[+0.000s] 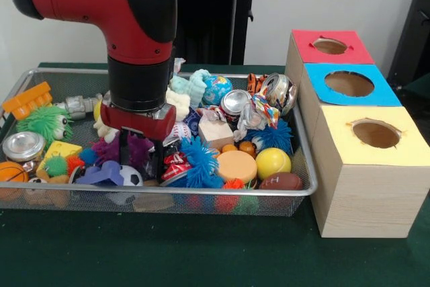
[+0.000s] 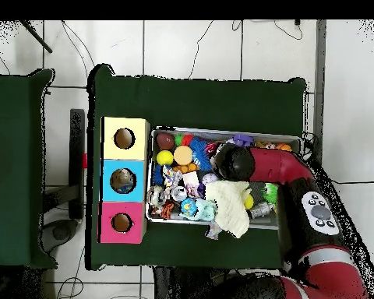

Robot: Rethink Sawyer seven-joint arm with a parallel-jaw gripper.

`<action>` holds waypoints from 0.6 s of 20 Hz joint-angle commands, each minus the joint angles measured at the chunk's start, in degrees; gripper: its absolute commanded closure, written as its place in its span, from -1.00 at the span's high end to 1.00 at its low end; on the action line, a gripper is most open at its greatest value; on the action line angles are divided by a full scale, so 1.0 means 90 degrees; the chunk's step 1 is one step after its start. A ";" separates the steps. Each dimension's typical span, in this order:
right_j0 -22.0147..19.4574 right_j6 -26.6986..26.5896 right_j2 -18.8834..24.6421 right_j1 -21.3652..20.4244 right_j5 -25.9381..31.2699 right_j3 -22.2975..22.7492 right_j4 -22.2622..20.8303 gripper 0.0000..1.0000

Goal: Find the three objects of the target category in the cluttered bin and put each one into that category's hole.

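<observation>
Gripper is down inside the wire bin, buried among purple toys near its front edge; it is set open. Box with red, blue, yellow holes stands just beside the bin on the green tabletop.

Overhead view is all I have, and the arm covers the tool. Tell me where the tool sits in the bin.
Observer: In the front view the tool is lowered into the clutter, right beside a purple spiky toy.
Operator: Name what lies on its other side.
Observer: A blue spiky ball is there, and a small soccer ball sits just in front of the tool.
Operator: Report whether it holds anything.
Observer: I cannot tell. Its lower end is sunk among the toys.
</observation>
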 commanded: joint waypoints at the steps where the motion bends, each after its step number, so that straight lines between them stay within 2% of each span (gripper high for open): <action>1: 0.0452 0.1383 0.0289 0.0635 -0.0490 0.1359 0.0489 1.00; 6: 0.0546 0.1390 0.0158 0.0654 -0.0748 0.1505 0.0646 1.00; 12: 0.0747 0.1604 -0.0069 0.0570 -0.0755 0.1771 0.1135 1.00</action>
